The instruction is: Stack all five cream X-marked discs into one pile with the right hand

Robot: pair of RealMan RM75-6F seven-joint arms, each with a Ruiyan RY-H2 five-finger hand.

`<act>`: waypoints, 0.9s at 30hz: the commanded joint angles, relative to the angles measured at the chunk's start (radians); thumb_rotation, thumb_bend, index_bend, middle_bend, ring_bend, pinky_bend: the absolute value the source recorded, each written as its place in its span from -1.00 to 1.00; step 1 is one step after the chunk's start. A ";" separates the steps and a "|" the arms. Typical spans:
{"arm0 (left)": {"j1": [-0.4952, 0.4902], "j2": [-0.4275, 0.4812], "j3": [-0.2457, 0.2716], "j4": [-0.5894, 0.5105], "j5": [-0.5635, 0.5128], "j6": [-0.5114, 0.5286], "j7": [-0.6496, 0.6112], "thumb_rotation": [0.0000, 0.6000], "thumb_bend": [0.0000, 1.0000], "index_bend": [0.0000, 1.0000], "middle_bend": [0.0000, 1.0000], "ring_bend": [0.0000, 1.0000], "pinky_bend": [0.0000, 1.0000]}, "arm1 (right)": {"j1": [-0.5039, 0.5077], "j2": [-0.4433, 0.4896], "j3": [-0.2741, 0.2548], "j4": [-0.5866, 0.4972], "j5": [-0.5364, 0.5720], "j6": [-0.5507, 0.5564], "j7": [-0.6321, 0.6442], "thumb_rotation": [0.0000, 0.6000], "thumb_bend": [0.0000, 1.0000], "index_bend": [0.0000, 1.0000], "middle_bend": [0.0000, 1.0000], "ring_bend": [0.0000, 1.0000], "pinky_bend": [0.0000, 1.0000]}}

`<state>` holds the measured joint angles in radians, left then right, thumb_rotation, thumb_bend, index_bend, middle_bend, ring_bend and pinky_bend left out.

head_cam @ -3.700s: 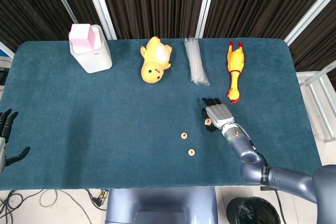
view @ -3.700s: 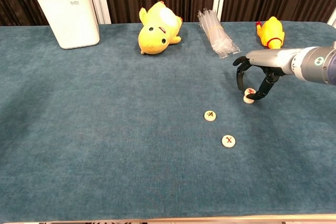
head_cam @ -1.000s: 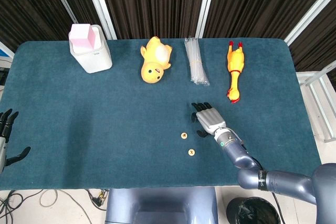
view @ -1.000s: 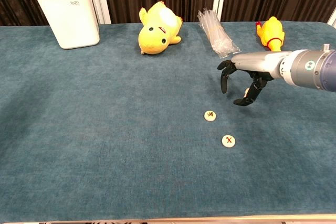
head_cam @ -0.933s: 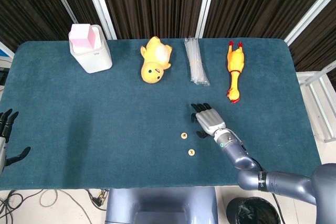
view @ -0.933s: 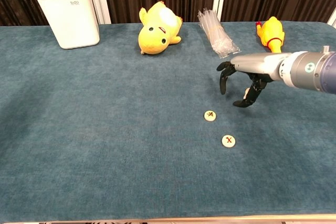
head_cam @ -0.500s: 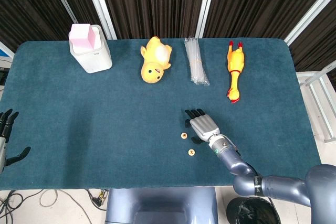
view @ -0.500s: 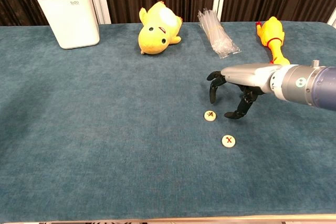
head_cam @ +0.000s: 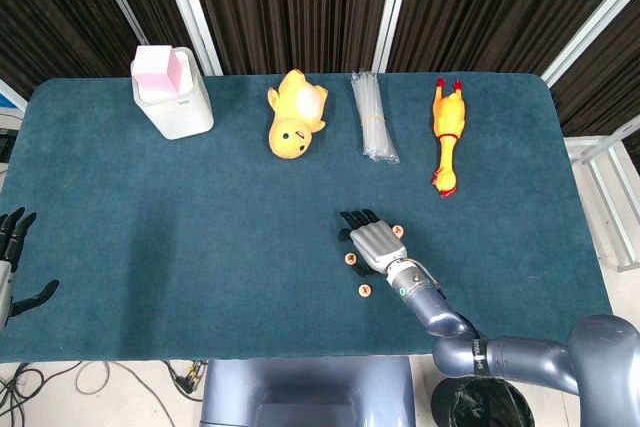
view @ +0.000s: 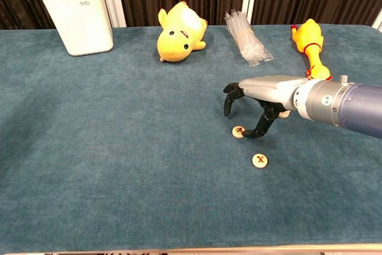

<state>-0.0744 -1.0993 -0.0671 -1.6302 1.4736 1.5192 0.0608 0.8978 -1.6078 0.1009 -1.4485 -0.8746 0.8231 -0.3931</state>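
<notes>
My right hand (head_cam: 372, 242) hovers low over the blue cloth with its fingers apart and curved down, holding nothing. One cream X-marked disc (view: 239, 131) lies just under it, between the thumb tip and the other fingertips (view: 227, 109); I cannot tell whether they touch it. A second disc (view: 259, 160) lies alone nearer the front edge. A short pile of discs (head_cam: 397, 231) sits just right of the hand; its height is unclear, and the hand mostly hides it in the chest view. My left hand (head_cam: 10, 252) rests open at the far left edge.
Along the back stand a white box with a pink insert (head_cam: 172, 97), a yellow plush duck (head_cam: 293, 119), a clear bundle of straws (head_cam: 372, 119) and a rubber chicken (head_cam: 447, 132). The blue tablecloth (head_cam: 200, 227) covers the table.
My right hand has left the pile and moved left and toward the front, ending over the nearer loose disc. The discs and my left hand have not moved.
</notes>
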 commanded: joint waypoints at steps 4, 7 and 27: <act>0.000 0.000 0.000 0.001 -0.001 0.000 0.000 1.00 -0.66 -0.91 -1.00 -1.00 -0.97 | -0.006 -0.010 0.001 0.006 -0.012 0.004 0.006 1.00 -0.18 -0.20 -0.98 -0.94 -0.95; 0.000 -0.001 0.000 0.000 0.000 0.000 0.001 1.00 -0.66 -0.91 -1.00 -1.00 -0.97 | -0.011 -0.016 0.001 0.011 -0.022 0.009 0.012 1.00 -0.18 -0.18 -0.98 -0.94 -0.95; 0.000 0.000 0.000 0.000 -0.002 0.001 0.004 1.00 -0.66 -0.91 -1.00 -1.00 -0.97 | -0.045 -0.045 -0.003 0.065 -0.085 0.000 0.064 1.00 -0.18 -0.11 -0.98 -0.94 -0.95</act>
<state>-0.0746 -1.0997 -0.0675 -1.6301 1.4718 1.5197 0.0645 0.8539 -1.6524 0.0983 -1.3850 -0.9584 0.8240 -0.3297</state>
